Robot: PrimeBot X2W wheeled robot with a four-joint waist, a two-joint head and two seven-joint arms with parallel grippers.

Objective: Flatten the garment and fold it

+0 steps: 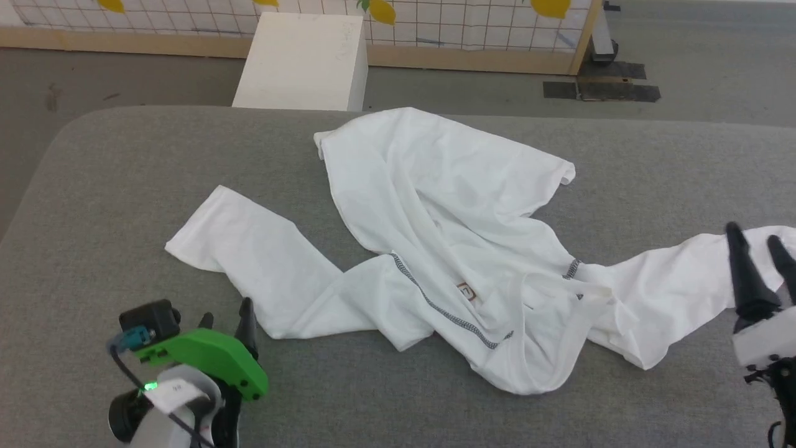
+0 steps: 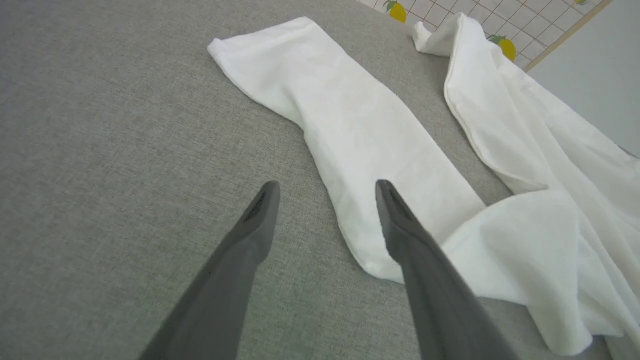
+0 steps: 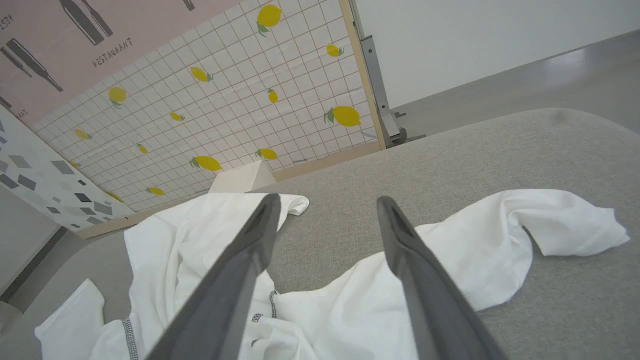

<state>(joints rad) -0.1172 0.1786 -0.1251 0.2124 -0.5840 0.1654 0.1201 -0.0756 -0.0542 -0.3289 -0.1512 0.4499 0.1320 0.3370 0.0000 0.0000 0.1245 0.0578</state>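
Grey fabric covers the table (image 1: 93,186) across most of the head view. A white box (image 1: 305,59) stands on the floor past its far edge, and a lemon-print tiled screen (image 3: 225,110) is cut off along the top of the frame.

The shirt (image 1: 435,205) lies crumpled at the centre of the table, white and thin. Its body is folded over itself toward the upper centre, so I can hardly make out the neck opening. One sleeve (image 1: 249,261) lies fairly flat toward the left middle. The other runs to the right edge, where its end is cut off and partly hidden behind my fingers. A grey zigzag seam (image 1: 448,311) crosses the lower centre. The small brown-outlined patch (image 1: 466,290) beside it is creased, its lettering too small to read.

My left pincer (image 2: 326,185) sits at the lower left, largely hidden behind its green housing (image 1: 205,358); its wrist view shows the fingers wide apart over the flat sleeve's near edge. My right pincer (image 3: 328,198) also stands wide, over the other sleeve. Neither touches the cloth.
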